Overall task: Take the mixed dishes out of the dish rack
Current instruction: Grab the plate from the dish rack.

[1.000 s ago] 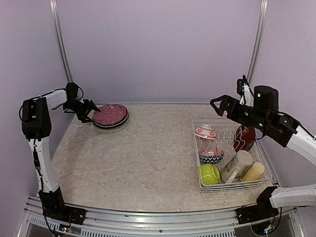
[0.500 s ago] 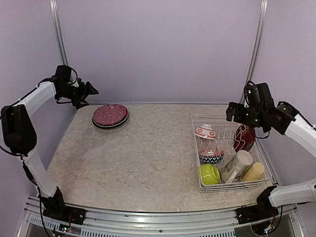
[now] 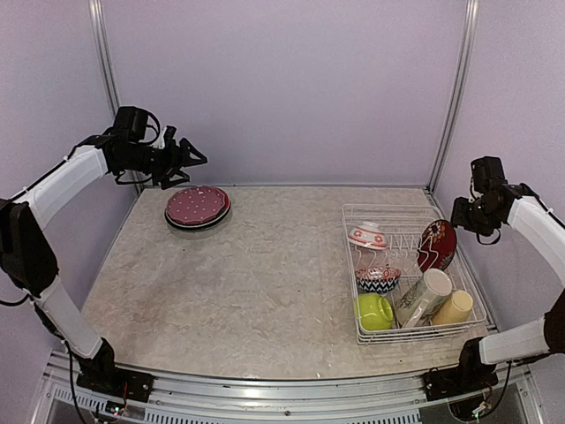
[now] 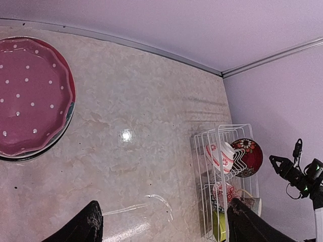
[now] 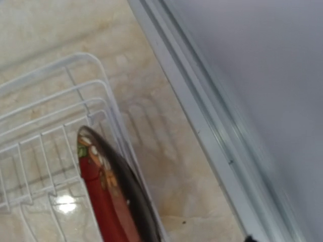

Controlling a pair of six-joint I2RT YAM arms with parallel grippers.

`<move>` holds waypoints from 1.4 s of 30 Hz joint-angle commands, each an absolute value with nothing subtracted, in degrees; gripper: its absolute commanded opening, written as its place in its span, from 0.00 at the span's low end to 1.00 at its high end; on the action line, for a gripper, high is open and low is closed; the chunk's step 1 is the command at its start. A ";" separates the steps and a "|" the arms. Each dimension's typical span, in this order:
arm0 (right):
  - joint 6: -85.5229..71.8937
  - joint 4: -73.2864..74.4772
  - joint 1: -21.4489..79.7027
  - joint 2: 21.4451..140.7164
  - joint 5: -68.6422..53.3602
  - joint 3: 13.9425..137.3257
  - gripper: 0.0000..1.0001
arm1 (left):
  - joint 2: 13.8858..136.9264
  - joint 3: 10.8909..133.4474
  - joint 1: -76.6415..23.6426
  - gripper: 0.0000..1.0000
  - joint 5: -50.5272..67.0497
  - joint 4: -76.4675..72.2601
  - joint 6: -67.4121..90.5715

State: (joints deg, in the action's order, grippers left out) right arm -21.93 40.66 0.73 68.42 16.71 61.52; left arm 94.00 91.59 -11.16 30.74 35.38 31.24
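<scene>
The pale marbled bench (image 3: 265, 283) fills the space between the two arms. At its right side sits the white wire dish rack (image 3: 402, 231), long side running from near to far.

The left tool (image 3: 191, 162) hangs in the air above the far left corner, released: its two dark fingers (image 4: 91, 224) stand wide apart with only bare bench showing between them. The right tool (image 3: 463, 215) is raised just beyond the rack's right edge, close to the flower-patterned plate; whether it is released or clenched I cannot tell, since neither view shows its fingers clearly.

A stack of plates (image 3: 198, 207) lies flat on the bench at the far left, near the back wall, with a dark red, white-dotted one on top. Another dark red plate (image 3: 437, 245), flower-patterned, stands on edge at the rack's right side.

In the rack's near right corner a cream mug (image 3: 425, 297) lies tilted, with a yellow mug (image 3: 454, 307) just beside it. A lime-green bowl (image 3: 374, 311) sits in the near left corner, a blue-chevron bowl (image 3: 378, 279) behind it, and a red-patterned bowl (image 3: 367, 236) tipped at the far left.
</scene>
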 commanded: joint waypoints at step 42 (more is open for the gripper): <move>-17.93 36.88 3.73 70.02 13.91 60.92 0.00 | 98.06 91.12 -15.30 0.78 33.21 35.00 30.94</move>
